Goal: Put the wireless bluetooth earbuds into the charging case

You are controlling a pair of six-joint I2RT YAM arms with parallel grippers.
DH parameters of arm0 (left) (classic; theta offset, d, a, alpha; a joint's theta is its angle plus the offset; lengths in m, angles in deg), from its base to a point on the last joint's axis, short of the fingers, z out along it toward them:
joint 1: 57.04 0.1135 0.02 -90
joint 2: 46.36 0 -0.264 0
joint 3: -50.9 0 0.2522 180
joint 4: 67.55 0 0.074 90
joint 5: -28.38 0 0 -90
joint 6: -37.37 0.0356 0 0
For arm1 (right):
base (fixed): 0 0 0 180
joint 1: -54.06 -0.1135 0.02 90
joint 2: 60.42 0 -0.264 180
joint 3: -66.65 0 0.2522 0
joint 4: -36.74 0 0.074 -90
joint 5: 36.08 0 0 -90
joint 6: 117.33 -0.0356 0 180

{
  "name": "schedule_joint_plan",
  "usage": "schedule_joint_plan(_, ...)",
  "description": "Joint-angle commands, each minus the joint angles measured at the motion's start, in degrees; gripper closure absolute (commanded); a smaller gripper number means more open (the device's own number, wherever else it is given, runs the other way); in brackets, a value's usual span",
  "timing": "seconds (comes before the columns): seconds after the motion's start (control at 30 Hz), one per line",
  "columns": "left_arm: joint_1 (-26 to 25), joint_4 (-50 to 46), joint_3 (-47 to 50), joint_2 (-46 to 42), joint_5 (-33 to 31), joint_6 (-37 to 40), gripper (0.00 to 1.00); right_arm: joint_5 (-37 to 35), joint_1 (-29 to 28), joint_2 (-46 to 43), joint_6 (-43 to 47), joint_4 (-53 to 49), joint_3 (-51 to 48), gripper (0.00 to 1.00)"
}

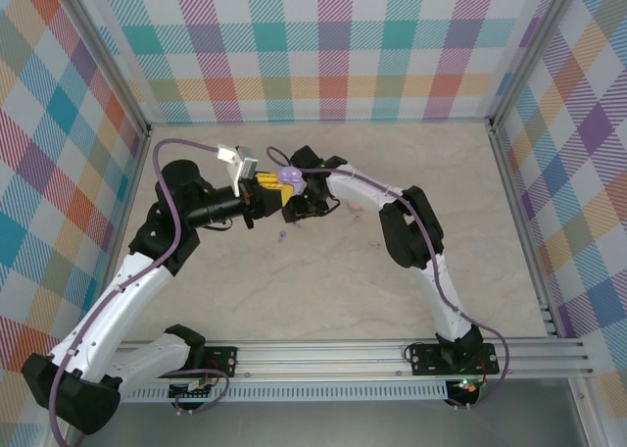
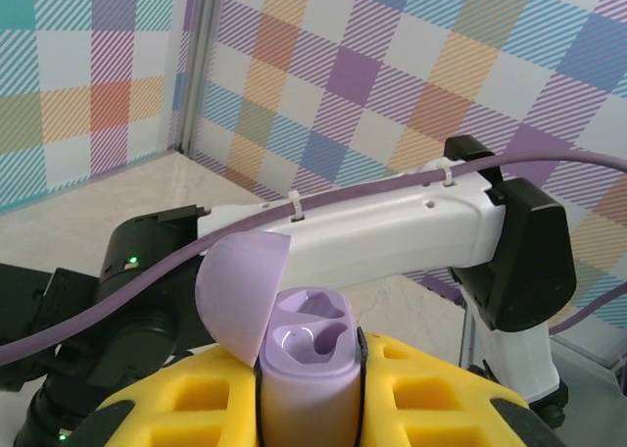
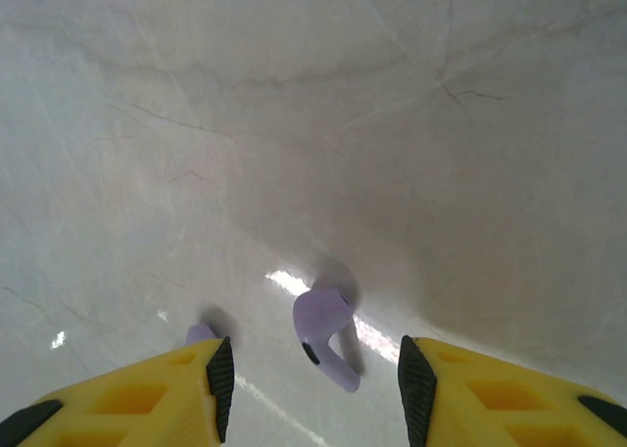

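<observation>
Two arms: they meet over the far half of the desk (image 1: 343,290), wrists close together (plaid walls stand on three sides).
Left jaws: clenched on the charging case (image 2: 306,378), with a yellow finger (image 2: 441,398) pressed against each of its sides.
Charging case: purple, held upright and clear of the desk. Its lid (image 2: 240,290) is swung open to the left in the left wrist view, and the two sockets (image 2: 309,331) in its top look bare.
Right arm: its white link (image 2: 392,231) and black joint cross just behind the case in the left wrist view.
Right jaws: released and spread wide, with the yellow fingers (image 3: 127,403), tipped in black pads, above the pale marbled desk.
Earbud (image 3: 323,334): purple, lying on the desk in the gap between the right fingers, touching neither (its stem points toward the camera).
Second purple piece (image 3: 201,331): small, just beside the black pad on the picture's left and partly hidden; too little shows to tell its shape.
</observation>
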Motion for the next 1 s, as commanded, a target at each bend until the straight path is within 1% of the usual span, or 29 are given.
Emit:
schedule_joint_plan(0.0, 1.22, -0.69, 0.54, -1.25, 1.67, 0.91, 0.86, -3.33, -1.01, 2.50, 1.48, -5.36, 3.79, 0.51)
schedule_joint_plan(0.2, 1.22, -0.73, 0.57, -1.34, 2.03, 1.00, 0.86, -9.36, -2.09, 6.02, 1.77, -9.36, 8.50, 0.53)
schedule_joint_plan(0.3, 1.31, -0.79, 0.50, -1.29, 2.25, 1.00, 0.86, -12.52, -2.30, 6.77, 0.77, -10.60, 9.44, 0.56)
schedule_joint_plan(0.37, 1.31, -0.83, 0.45, -1.31, 2.34, 1.05, 0.86, -15.44, -2.29, 6.77, -0.74, -11.22, 9.44, 0.61)
schedule_joint_plan(0.47, 1.31, -0.83, 0.49, -1.31, 2.47, 1.08, 0.86, -17.93, -2.16, 6.59, -1.99, -11.98, 9.35, 0.67)
schedule_joint_plan(0.57, 1.33, -1.07, 0.44, -1.26, 2.40, 1.17, 0.86, -19.47, -1.86, 5.95, -3.30, -12.39, 8.67, 0.70)
schedule_joint_plan(0.73, 1.39, -1.13, 0.49, -1.22, 2.47, 1.26, 0.86, -19.28, -1.41, 4.66, -4.15, -12.22, 6.77, 0.70)
schedule_joint_plan(0.97, 1.40, -1.39, 0.34, -1.22, 2.57, 1.35, 0.86, -17.75, -1.46, 5.05, -4.91, -12.92, 6.50, 0.63)
